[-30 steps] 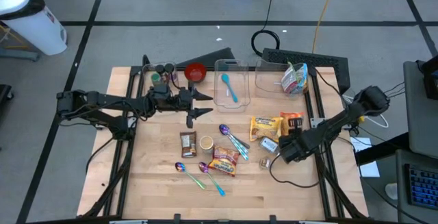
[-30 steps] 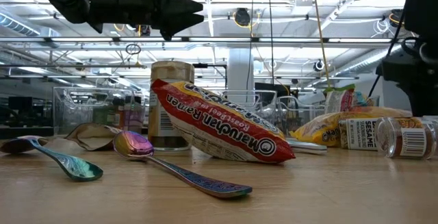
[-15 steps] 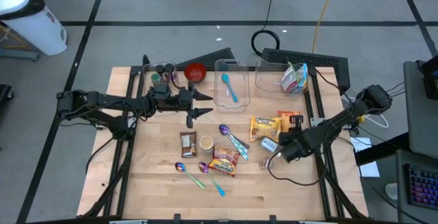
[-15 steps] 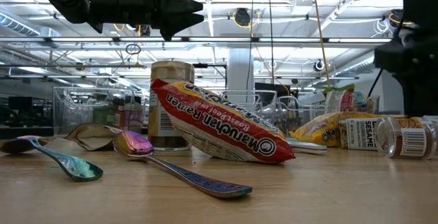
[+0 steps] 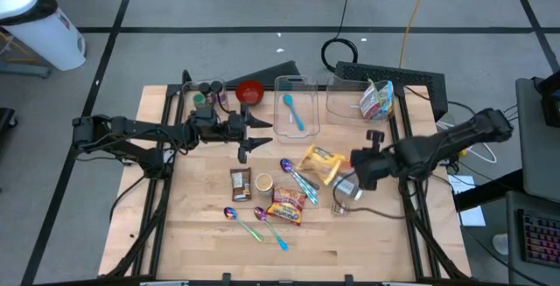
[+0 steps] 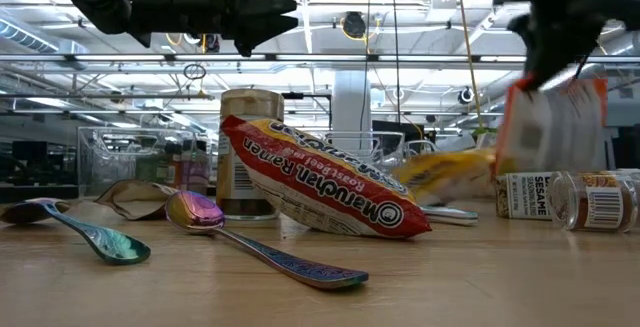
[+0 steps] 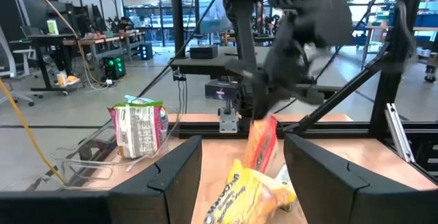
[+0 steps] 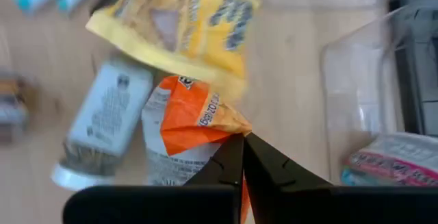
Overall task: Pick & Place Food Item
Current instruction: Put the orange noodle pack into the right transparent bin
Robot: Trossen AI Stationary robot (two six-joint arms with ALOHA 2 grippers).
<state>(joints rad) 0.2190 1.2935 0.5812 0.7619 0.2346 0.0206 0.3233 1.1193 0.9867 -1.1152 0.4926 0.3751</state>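
The left gripper (image 5: 259, 133) hangs half open and empty above the table's (image 5: 201, 233) left-centre. The right gripper (image 8: 241, 157) pinches only the orange packet's (image 8: 195, 118) corner, lifted above the yellow bag (image 5: 319, 162) and jar (image 5: 345, 189); it could slip out or drag them.

Motion blurs the orange packet (image 6: 553, 127); the right gripper (image 8: 242, 157) hides its lower edge
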